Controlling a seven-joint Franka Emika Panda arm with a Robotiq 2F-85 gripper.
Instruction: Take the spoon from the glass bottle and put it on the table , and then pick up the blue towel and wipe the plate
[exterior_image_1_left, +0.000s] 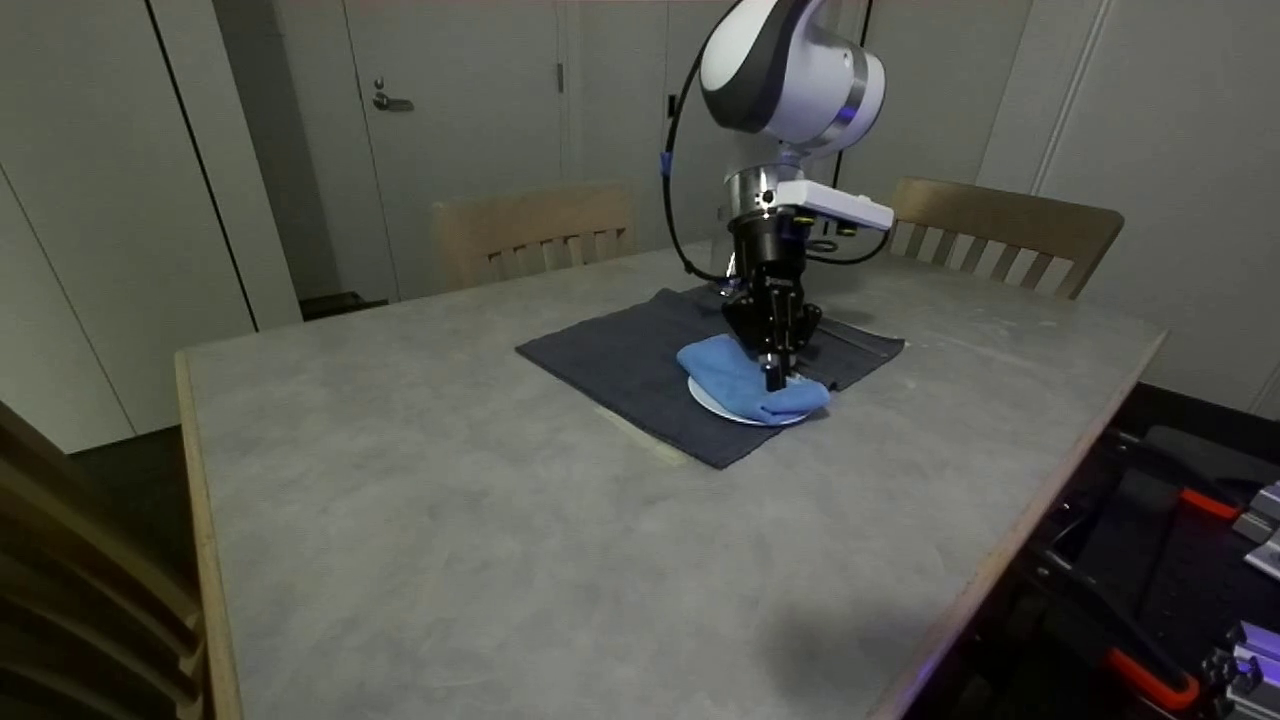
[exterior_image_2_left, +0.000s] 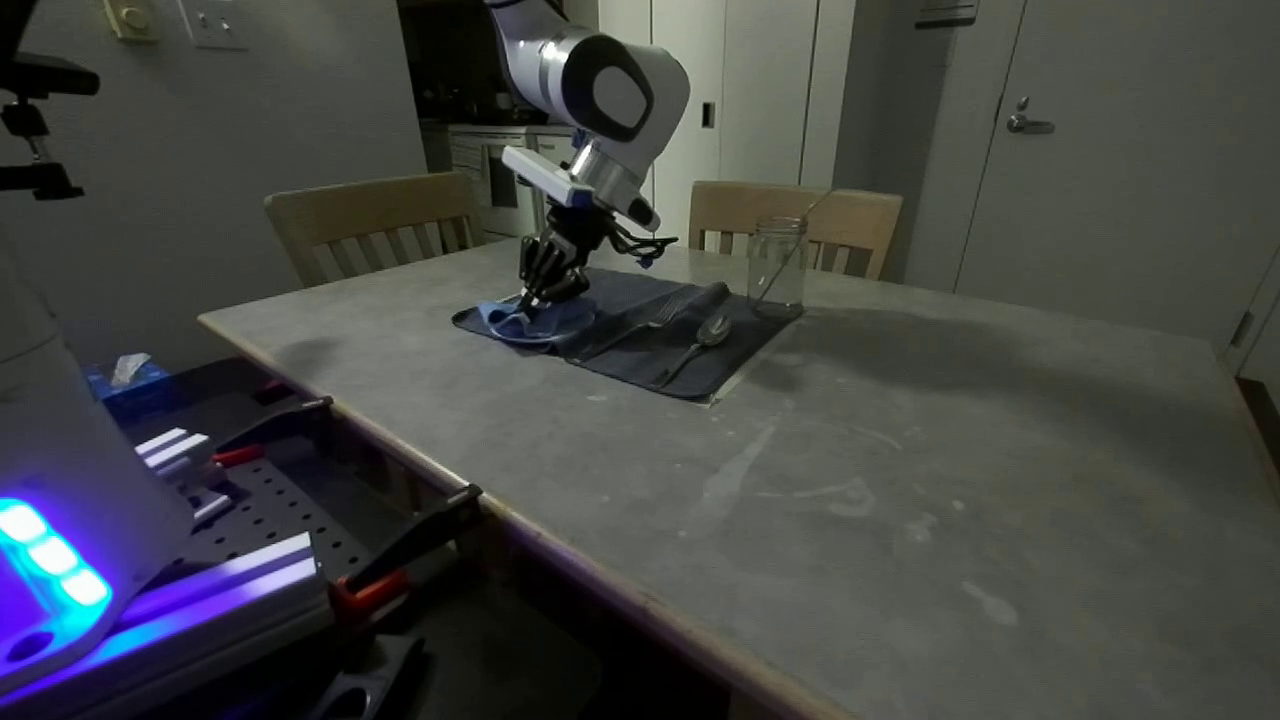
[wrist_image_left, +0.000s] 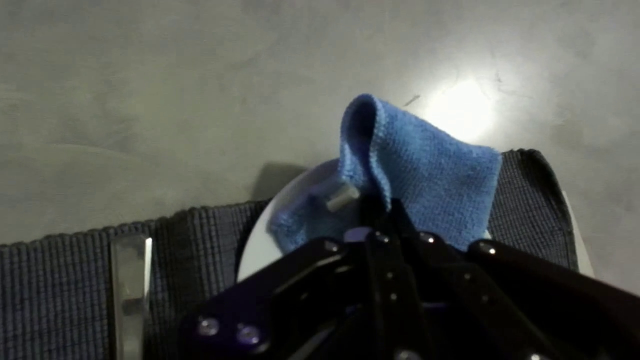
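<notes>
The blue towel (exterior_image_1_left: 722, 372) lies bunched on the white plate (exterior_image_1_left: 708, 402); it also shows in the wrist view (wrist_image_left: 440, 175). My gripper (exterior_image_1_left: 774, 378) points down over the plate, with its fingers closed together on a fold of the towel. The plate's rim shows in the wrist view (wrist_image_left: 256, 250). In an exterior view the glass bottle (exterior_image_2_left: 776, 268) is an open jar at the mat's far corner. A thin utensil (exterior_image_2_left: 814, 206) leans in it; its kind is unclear. A spoon (exterior_image_2_left: 712, 332) lies on the dark placemat (exterior_image_2_left: 640, 372), outside the jar.
A fork (exterior_image_2_left: 664, 312) lies on the placemat beside the spoon. A utensil handle (wrist_image_left: 131, 295) shows on the mat in the wrist view. Chairs (exterior_image_1_left: 1010, 230) stand round the table (exterior_image_1_left: 480, 520). Clamps (exterior_image_2_left: 420, 540) sit at the table's edge near the robot's base.
</notes>
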